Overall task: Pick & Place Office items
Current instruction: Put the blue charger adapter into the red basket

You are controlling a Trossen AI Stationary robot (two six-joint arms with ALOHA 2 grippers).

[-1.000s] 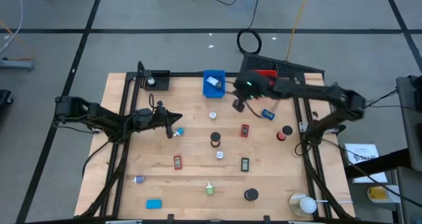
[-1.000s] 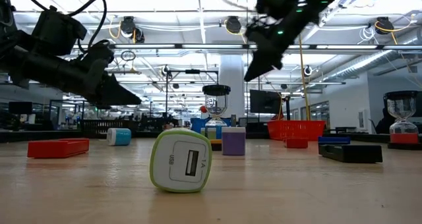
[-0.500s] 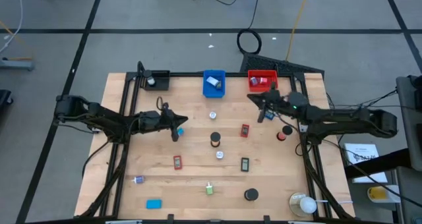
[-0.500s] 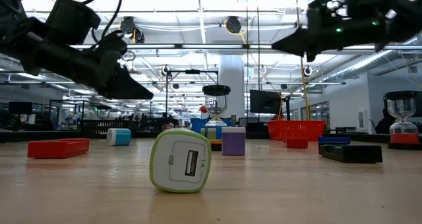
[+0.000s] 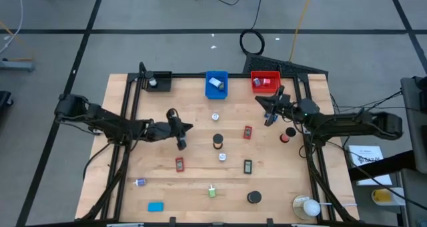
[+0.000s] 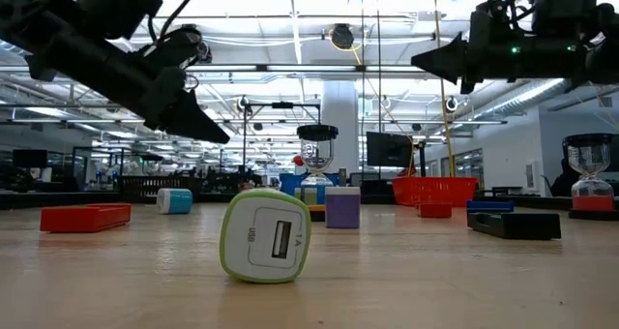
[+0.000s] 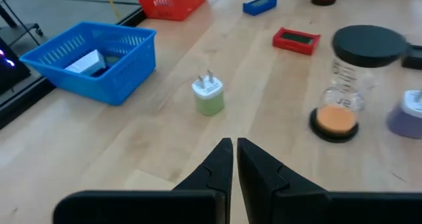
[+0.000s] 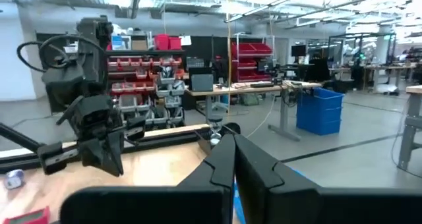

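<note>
Small office items lie scattered on the wooden table [image 5: 153, 180]: a green-and-white charger [image 7: 208, 95], a black-topped hourglass [image 7: 349, 85], a red block [image 5: 179, 163], a blue block [image 5: 155, 206], a black disc [image 5: 253, 197] and a second green charger [image 6: 266, 237] near the front edge. My left gripper [image 5: 189, 128] hangs shut above the table's left middle, pointing at the first charger with nothing between its fingers. My right gripper [image 5: 261, 103] hangs shut and bare in the air near the red bin [image 5: 265, 82], pointing about level.
A blue bin [image 5: 216, 84], the red bin and a black bin [image 5: 157, 81] stand along the far edge, each with something inside. A roundish white object in a clear holder [image 5: 307, 207] sits at the near right corner. Black frame rails [image 5: 127, 153] run along both sides.
My right gripper has drawn back from beside the blue bin toward the table's right edge and tipped up from pointing down to about level, staying shut. My left gripper has moved a little toward the table's right edge and risen slightly, still shut.
</note>
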